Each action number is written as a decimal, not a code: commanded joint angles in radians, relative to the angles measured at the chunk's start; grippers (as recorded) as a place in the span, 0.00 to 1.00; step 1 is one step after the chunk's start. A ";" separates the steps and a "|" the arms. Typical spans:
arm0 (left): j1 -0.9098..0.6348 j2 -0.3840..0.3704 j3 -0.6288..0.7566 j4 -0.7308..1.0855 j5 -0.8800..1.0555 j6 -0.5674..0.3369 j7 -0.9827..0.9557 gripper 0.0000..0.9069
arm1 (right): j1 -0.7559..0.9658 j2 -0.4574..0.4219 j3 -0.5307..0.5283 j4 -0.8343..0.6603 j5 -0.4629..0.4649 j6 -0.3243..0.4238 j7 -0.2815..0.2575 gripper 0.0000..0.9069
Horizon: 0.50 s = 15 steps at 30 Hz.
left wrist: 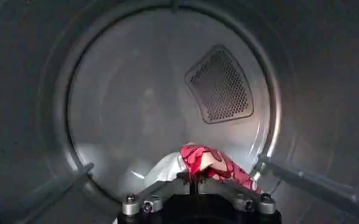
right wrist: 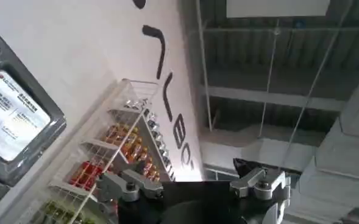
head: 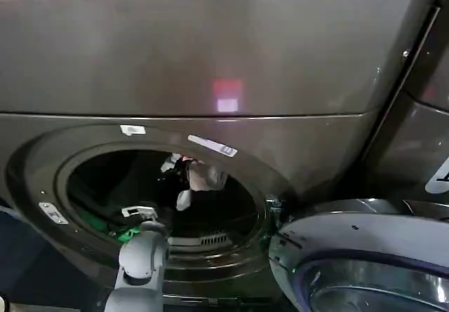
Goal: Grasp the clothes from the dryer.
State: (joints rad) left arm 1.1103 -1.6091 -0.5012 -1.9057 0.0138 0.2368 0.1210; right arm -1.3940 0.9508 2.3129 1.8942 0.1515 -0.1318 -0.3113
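The clothes [left wrist: 206, 163], white with a red print, lie low inside the dryer [head: 210, 59] drum, pinched in the left gripper [left wrist: 191, 182]. Best to draw them straight out through the porthole, clear of its rim.

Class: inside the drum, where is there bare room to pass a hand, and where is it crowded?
Bare: the drum's back wall beside the vent grille. Crowded: low down, where the left hand closes on the clothes.

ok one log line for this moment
left gripper: inside dryer drum, shut on clothes | right gripper: parked, pointing away | door: open
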 commanded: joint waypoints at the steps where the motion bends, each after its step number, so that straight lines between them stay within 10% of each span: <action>1: 0.004 0.003 -0.003 -0.003 0.002 0.001 0.020 0.00 | 0.005 0.002 -0.003 0.004 -0.001 -0.005 -0.001 1.00; 15: -0.004 -0.005 0.006 0.010 0.009 0.004 0.038 0.00 | 0.023 0.003 -0.014 0.006 -0.003 -0.003 -0.011 1.00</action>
State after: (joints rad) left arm 1.1068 -1.6091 -0.4986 -1.8971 0.0211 0.2390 0.1527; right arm -1.3733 0.9541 2.2986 1.9017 0.1494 -0.1337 -0.3207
